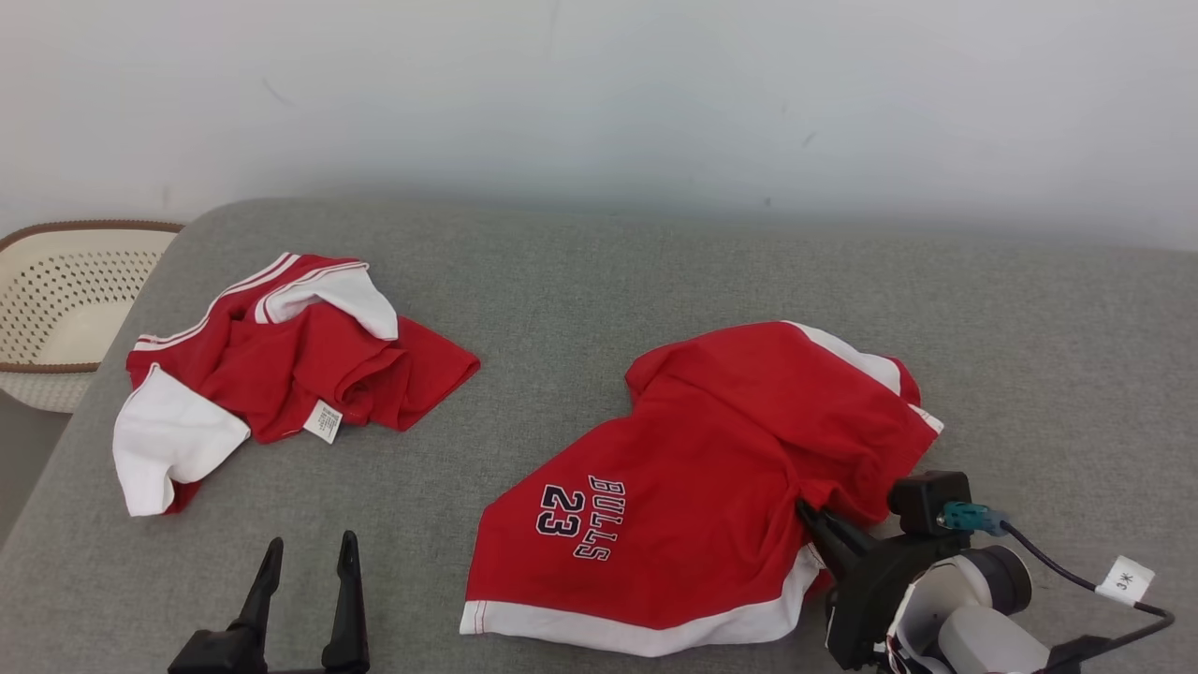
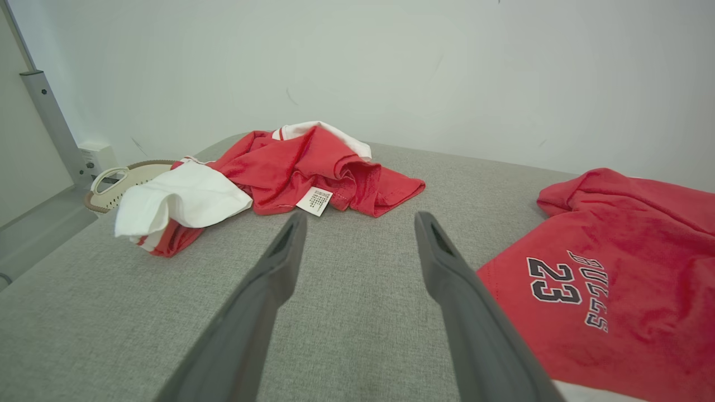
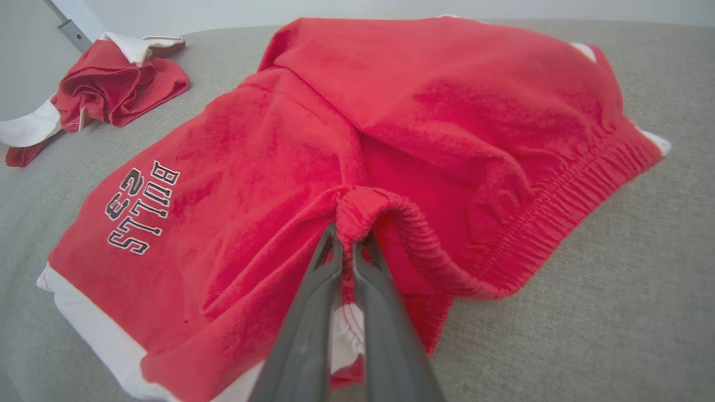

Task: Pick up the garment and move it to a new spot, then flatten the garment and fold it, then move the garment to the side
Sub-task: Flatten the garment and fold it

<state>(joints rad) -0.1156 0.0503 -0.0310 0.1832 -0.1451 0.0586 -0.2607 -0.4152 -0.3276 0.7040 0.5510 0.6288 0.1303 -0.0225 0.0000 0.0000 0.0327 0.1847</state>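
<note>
The red shorts lie at lower centre-right on the grey surface. The right gripper is clamped on their gathered waistband. The left gripper, lower left, is spread wide and empty.

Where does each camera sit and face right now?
Head view: on the head, looking forward and down at the grey surface; left gripper lower left, jaws open; right gripper lower right, shut on the red shorts.
Left wrist view: left wrist, along open jaws toward the crumpled garment.
Right wrist view: right wrist, along shut jaws pinching the shorts' waistband.
All three share both garments.
</note>
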